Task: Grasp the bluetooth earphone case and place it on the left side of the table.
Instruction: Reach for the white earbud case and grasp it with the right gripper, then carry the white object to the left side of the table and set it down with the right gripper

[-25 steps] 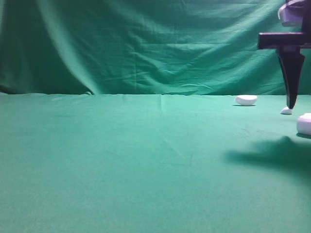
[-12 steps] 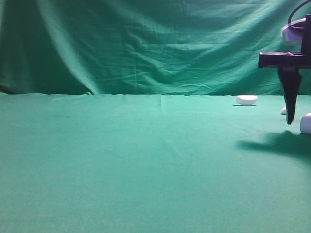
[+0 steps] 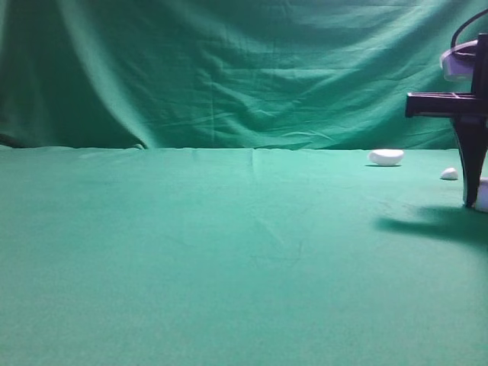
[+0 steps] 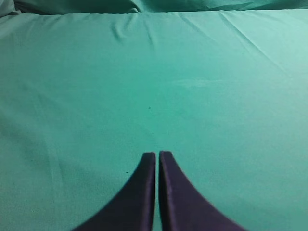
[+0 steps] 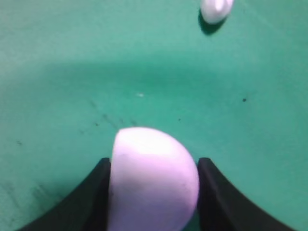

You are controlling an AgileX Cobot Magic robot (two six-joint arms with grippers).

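The white bluetooth earphone case lies on the green table at the far right; only a sliver of it shows at the edge of the exterior view. My right gripper is lowered onto it, one dark finger pressed against each side, and it also shows in the exterior view. My left gripper is shut and empty, over bare green cloth. It does not show in the exterior view.
A white half-moon object lies at the back right. A tiny white lump lies just behind the case and also shows in the right wrist view. A green backdrop hangs behind the table.
My right gripper moved right and came down from above the tiny lump onto the case. Its fingers now stand on either side of the case.
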